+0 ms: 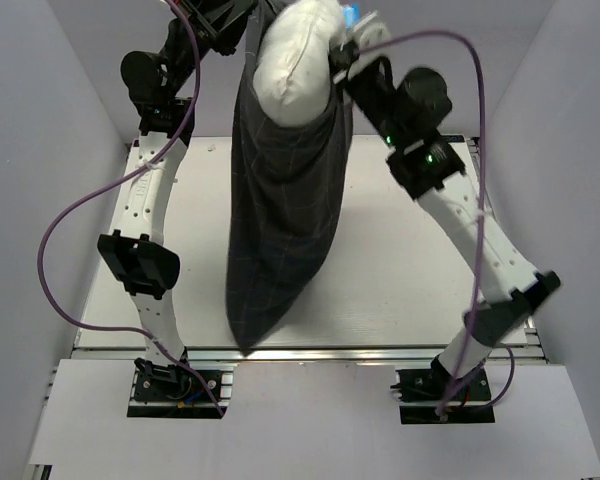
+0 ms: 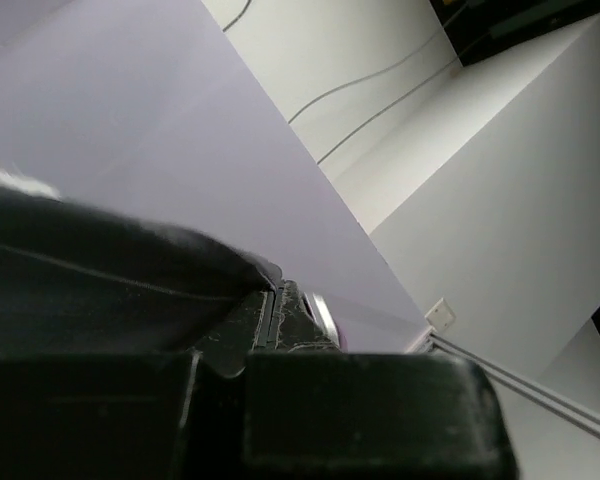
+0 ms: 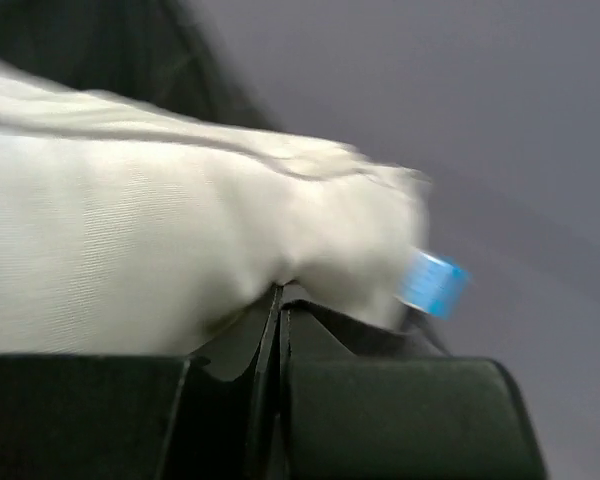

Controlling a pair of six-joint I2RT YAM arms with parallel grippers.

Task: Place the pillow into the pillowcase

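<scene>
Aloft, left gripper [image 2: 278, 295] clamps pillowcase [image 1: 280, 220], right gripper [image 3: 280, 292] clamps pillow [image 1: 295, 60] — purple cable [image 1: 484, 150] looping across.

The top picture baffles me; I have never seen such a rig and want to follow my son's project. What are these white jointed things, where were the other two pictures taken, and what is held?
Those are two robot arms, the left arm and the right arm, bolted at the near edge of a table. The top picture looks down from above and behind them. The other two come from cameras on the wrists, looking past each arm's own fingers. A dark checked pillowcase hangs lifted, its lower corner near the table's front edge. A white pillow sticks out of its top. The left gripper is shut on the pillowcase; the right gripper is shut and seems to pinch the pillow.
</scene>
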